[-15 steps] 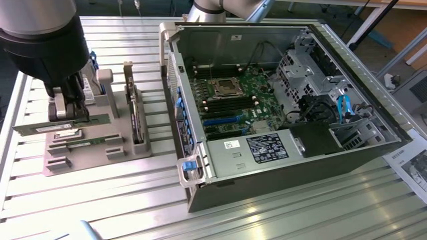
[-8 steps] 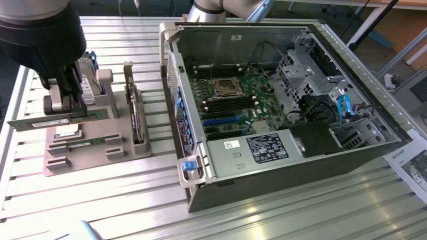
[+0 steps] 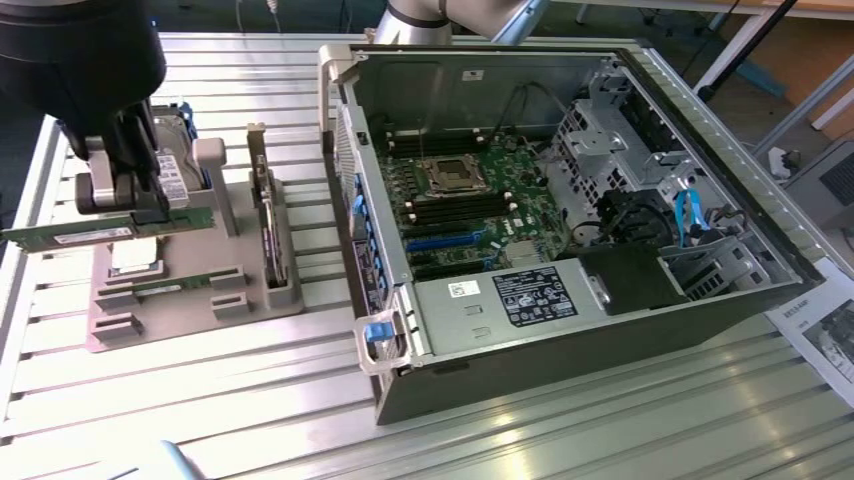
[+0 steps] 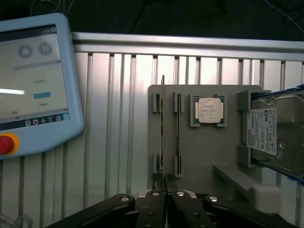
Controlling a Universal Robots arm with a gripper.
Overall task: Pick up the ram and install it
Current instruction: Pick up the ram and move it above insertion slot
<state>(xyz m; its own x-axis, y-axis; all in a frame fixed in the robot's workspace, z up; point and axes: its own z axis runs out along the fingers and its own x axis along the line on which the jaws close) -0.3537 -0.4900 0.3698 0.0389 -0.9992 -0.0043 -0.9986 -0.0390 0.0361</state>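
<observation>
My gripper (image 3: 134, 200) is shut on the ram (image 3: 80, 235), a long thin green stick held level above the grey holder tray (image 3: 187, 310) at the exterior view's left. In the wrist view the ram (image 4: 163, 118) runs edge-on away from my gripper (image 4: 165, 192), whose fingers pinch it from both sides. A second stick like it (image 4: 177, 133) rests in its slot on the holder tray (image 4: 204, 156). The open computer case (image 3: 561, 330) lies at the exterior view's right. Its motherboard (image 3: 507, 215) faces up, with black memory slots (image 3: 461, 212) beside the processor socket (image 3: 454, 175).
On the holder tray also sit a square silver processor chip (image 4: 210, 110), a hard drive (image 4: 273, 133) and an upright dark expansion card (image 3: 271, 240). A teach pendant (image 4: 33, 80) with a red button lies beside the tray on the ribbed metal table (image 3: 240, 400). Cables and drive cages fill the case's right side.
</observation>
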